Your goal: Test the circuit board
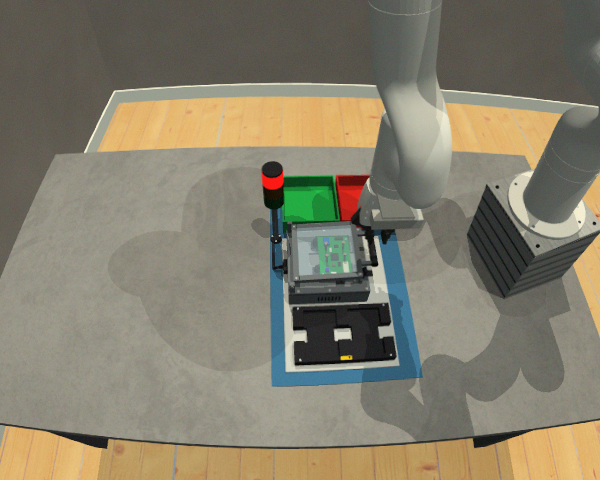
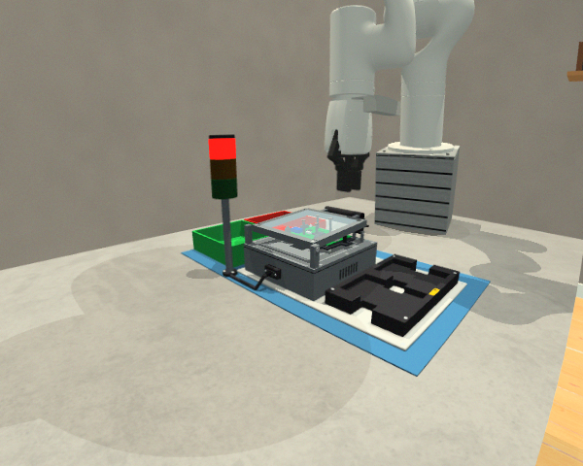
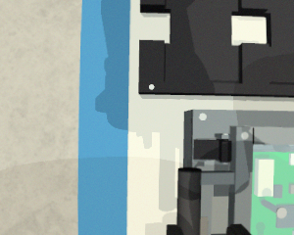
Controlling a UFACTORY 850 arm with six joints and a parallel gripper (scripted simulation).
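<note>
The green circuit board [image 1: 335, 253] lies in the grey tester [image 1: 327, 258] under the shut clear lid; it also shows in the wrist view [image 3: 279, 191]. The signal light [image 1: 272, 180] glows red at its top, as the exterior view also shows [image 2: 222, 148]. My gripper [image 2: 348, 186] [image 1: 373, 235] hangs well above the tester's right rear side, near the lid's edge. Its fingers stand a little apart with nothing between them. In the wrist view a small black part [image 3: 212, 149] sits on the lid frame's corner, with a black post [image 3: 190, 196] beside it.
The red bin [image 1: 351, 198] and the green bin [image 1: 309, 198] stand side by side behind the tester. The black tray [image 1: 344, 335] lies in front of it on the blue mat, with no board in it. The arm's grey pedestal [image 1: 533, 242] stands at the right.
</note>
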